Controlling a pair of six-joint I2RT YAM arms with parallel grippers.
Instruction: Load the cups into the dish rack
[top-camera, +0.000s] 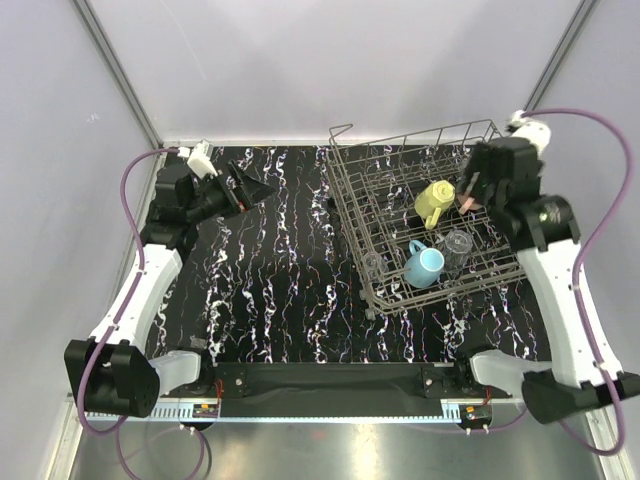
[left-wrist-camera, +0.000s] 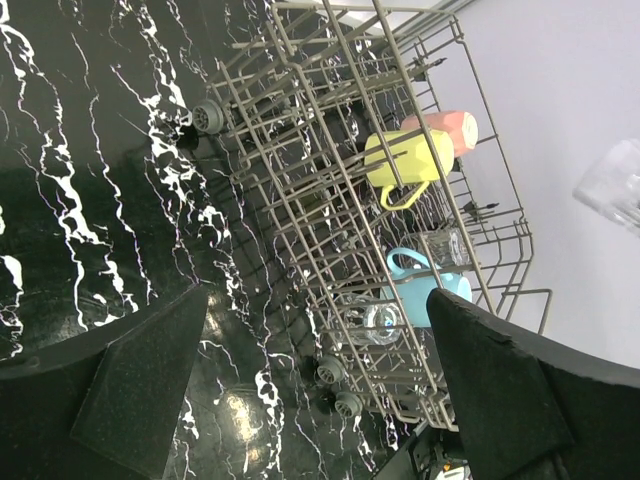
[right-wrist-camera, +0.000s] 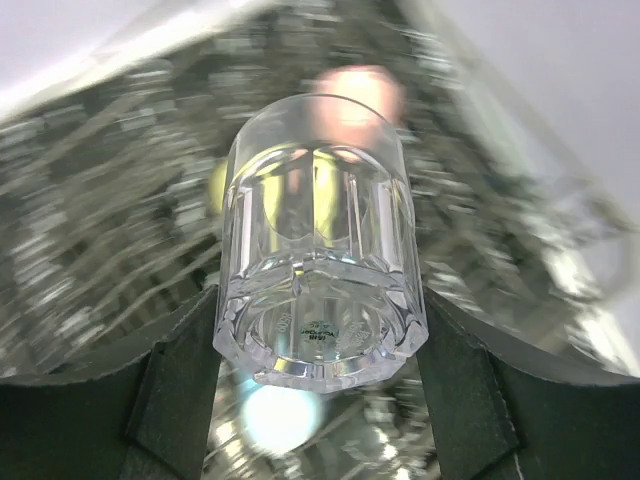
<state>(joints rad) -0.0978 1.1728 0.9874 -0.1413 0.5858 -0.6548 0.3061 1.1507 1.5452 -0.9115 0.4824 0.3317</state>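
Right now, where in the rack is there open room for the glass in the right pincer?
The far-left part of the rack, left of the yellow mug, looks bare. The near edge is crowded: corner glass, blue mug, second glass. The pink mug sits by the right pincer, which grips the held glass.
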